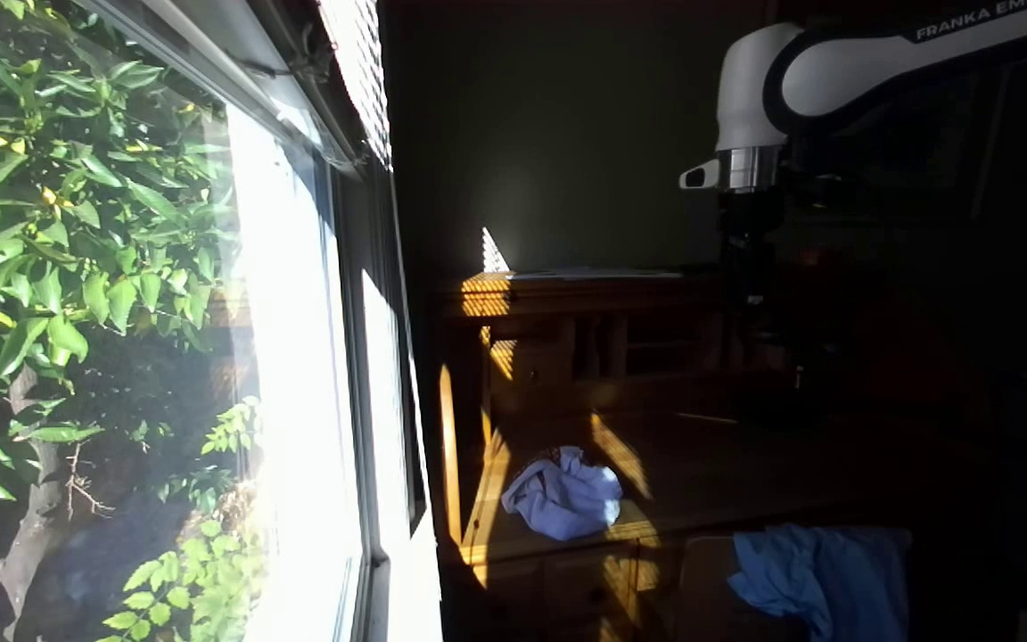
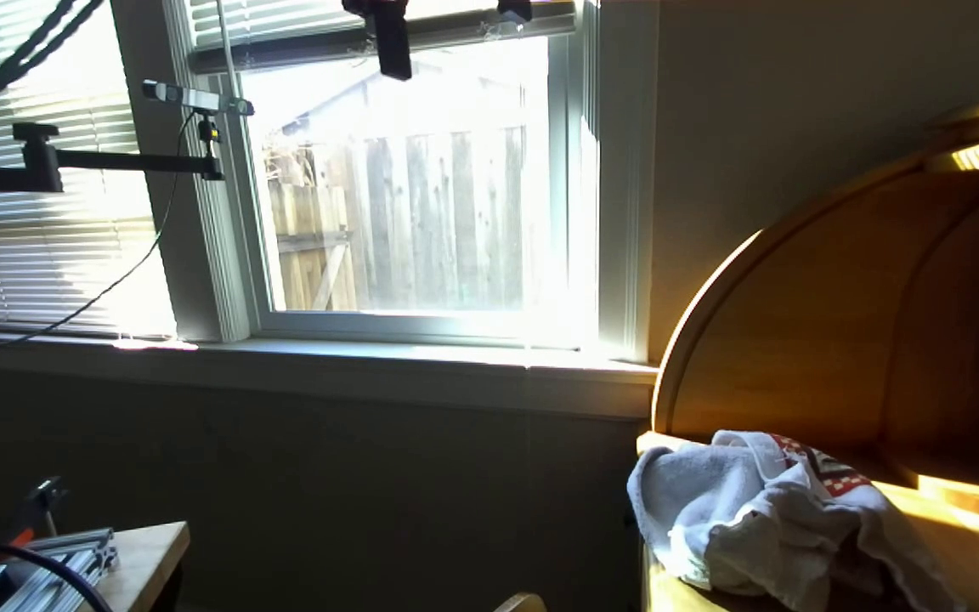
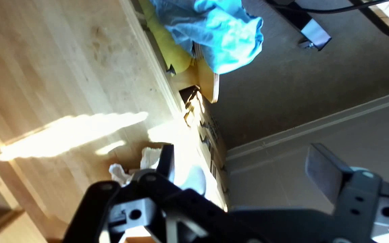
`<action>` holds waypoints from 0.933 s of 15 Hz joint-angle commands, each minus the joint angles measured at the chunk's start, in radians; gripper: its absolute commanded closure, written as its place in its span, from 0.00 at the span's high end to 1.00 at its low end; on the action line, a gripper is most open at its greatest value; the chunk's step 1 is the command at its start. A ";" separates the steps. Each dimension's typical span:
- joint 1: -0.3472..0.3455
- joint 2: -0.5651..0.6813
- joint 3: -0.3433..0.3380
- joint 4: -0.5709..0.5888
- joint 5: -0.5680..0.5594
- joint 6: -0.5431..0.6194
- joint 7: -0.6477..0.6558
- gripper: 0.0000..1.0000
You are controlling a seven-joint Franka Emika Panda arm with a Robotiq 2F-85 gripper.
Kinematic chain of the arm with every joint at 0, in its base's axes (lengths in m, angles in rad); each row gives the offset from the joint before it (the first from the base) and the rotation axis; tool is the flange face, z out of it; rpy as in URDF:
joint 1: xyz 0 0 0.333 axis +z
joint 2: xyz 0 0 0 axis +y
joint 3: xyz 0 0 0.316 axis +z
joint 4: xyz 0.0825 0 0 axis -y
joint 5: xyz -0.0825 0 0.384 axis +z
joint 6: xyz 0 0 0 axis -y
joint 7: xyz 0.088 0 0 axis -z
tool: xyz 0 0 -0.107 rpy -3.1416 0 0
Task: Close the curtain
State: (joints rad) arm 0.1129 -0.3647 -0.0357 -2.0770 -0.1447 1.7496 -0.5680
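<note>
Curtain (image 2: 294, 27) hangs raised while the claw (image 3: 245, 165) gapes wide.

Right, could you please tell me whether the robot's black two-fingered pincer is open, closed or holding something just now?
Black two-fingered pincer: open wide, with nothing held.

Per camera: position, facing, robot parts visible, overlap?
Wrist view: sits behind the open hand, looking past it down at desk and floor.
An exterior view: close beside the window, looking along it toward desk; arm and shadowed hand at right.
An exterior view: opposite the window, facing it and the raised blind; apparently fingertips at top.
Both exterior views share window, blind and pale cloth.
</note>
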 commanded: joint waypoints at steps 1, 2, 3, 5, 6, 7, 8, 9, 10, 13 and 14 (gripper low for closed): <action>0.041 0.019 0.006 0.065 0.033 0.083 -0.113 1.00; 0.051 0.022 0.011 0.081 0.034 0.114 -0.139 1.00; 0.060 0.022 0.012 0.089 0.041 0.150 -0.169 1.00; 0.081 0.021 0.013 0.109 0.073 0.205 -0.233 1.00; 0.092 0.021 0.016 0.117 0.096 0.232 -0.262 1.00; 0.105 0.022 0.018 0.127 0.123 0.254 -0.293 1.00; 0.118 0.024 0.022 0.138 0.157 0.274 -0.320 1.00; 0.132 0.027 0.023 0.145 0.198 0.297 -0.346 1.00; 0.149 0.037 0.019 0.164 0.260 0.291 -0.364 1.00; 0.131 0.022 0.041 0.148 0.296 0.278 -0.354 1.00; 0.132 0.024 0.043 0.150 0.308 0.278 -0.360 1.00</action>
State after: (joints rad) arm 0.2656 -0.3429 -0.0093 -1.9313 0.1555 2.0318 -0.9232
